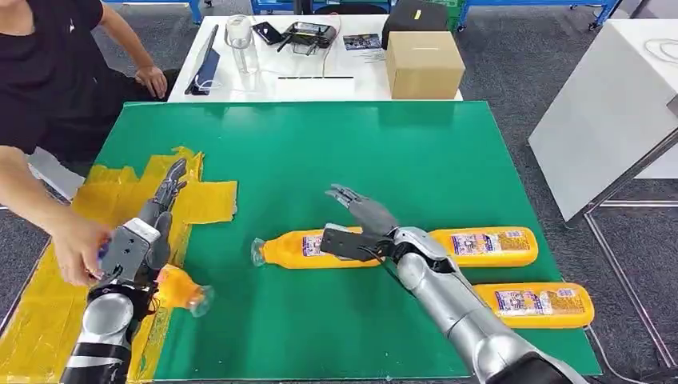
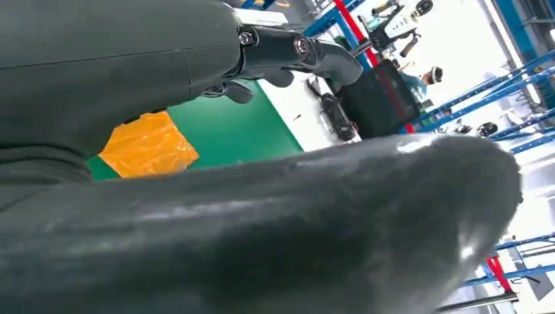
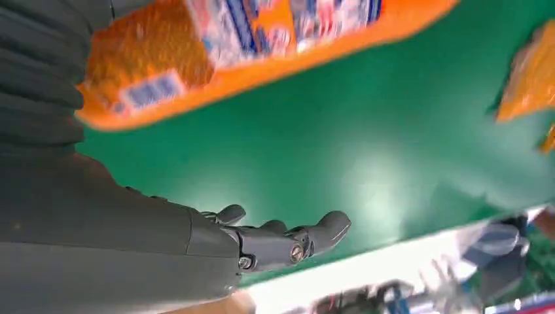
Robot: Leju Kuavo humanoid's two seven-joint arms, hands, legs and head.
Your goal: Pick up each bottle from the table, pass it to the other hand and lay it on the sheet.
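Three orange bottles lie on the green mat point(image 1: 320, 152) on my right side: one point(image 1: 300, 249) with its clear neck pointing left, one point(image 1: 488, 246) behind my right forearm, one point(image 1: 536, 304) nearest the front edge. My right hand point(image 1: 364, 220) hovers open just over the first bottle's base, fingers stretched forward and holding nothing; in the right wrist view the hand point(image 3: 275, 239) is spread beside that bottle point(image 3: 262, 46). A fourth bottle point(image 1: 180, 290) lies at the edge of the yellow sheet point(image 1: 48, 312) under my left wrist. My left hand point(image 1: 148, 232) is open, fingers straight.
A person's hand point(image 1: 76, 248) reaches in beside my left wrist over the sheet. Behind the mat stands a white table point(image 1: 264, 84) with a cardboard box point(image 1: 424, 64), a clear jar point(image 1: 240, 36) and small devices. A white cabinet point(image 1: 608, 104) stands at the right.
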